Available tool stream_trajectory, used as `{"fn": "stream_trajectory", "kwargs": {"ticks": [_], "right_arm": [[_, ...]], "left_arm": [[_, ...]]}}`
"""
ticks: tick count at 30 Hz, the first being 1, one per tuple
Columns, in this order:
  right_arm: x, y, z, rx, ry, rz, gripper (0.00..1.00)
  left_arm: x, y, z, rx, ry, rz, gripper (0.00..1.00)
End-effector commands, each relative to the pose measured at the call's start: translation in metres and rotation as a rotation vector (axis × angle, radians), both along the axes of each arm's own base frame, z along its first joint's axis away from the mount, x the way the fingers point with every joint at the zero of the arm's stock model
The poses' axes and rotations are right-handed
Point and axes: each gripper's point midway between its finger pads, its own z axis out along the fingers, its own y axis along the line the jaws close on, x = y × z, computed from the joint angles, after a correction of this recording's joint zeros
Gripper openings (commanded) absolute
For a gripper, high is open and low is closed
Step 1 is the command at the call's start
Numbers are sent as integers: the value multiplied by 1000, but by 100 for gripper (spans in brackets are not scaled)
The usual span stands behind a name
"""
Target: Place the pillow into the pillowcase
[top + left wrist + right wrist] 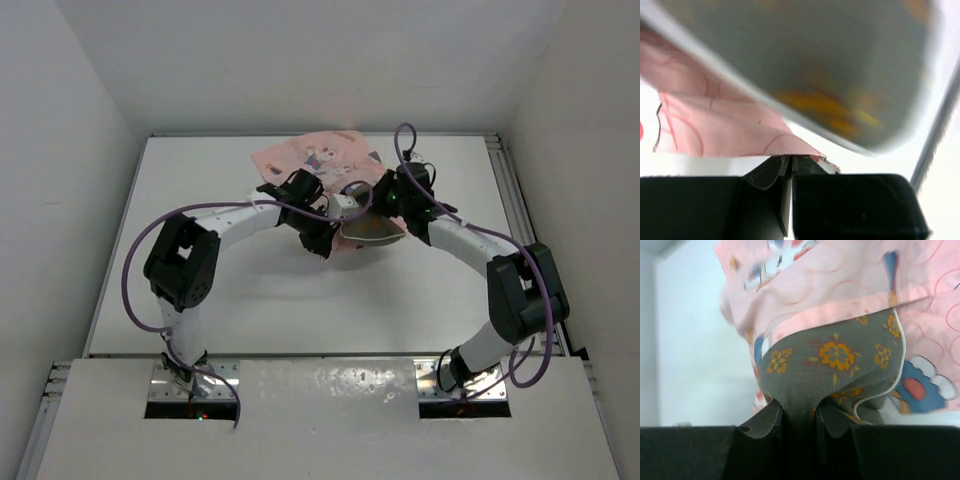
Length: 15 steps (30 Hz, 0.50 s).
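Pink pillowcase [840,285], olive flowered pillow [830,370] partly inside

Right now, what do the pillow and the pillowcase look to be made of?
The pillow looks like woven cloth, matte olive-brown with orange flowers and pale piping. It bunches into soft creases at its lower edge, so a soft filling is likely. The pillowcase is thin, matte pink printed fabric, perhaps cotton or a blend. It drapes and folds limply over the pillow.

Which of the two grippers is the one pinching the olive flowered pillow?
The right gripper: olive fabric of the pillow is bunched between its fingers. The left gripper is shut on the edge of the pink pillowcase instead.
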Motion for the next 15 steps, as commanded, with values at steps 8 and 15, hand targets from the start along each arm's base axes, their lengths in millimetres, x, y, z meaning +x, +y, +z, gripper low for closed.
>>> {"fn": "stream_trajectory", "kwargs": {"ticks": [8,15], "right_arm": [[53,17,26,311,-97,-254,0],[62,28,-20,164,-7,-327,0]], "left_arm": [[-53,-9,45,-177,103,-248,0],[-47,-35,107,-331,90,-324,0]]}}
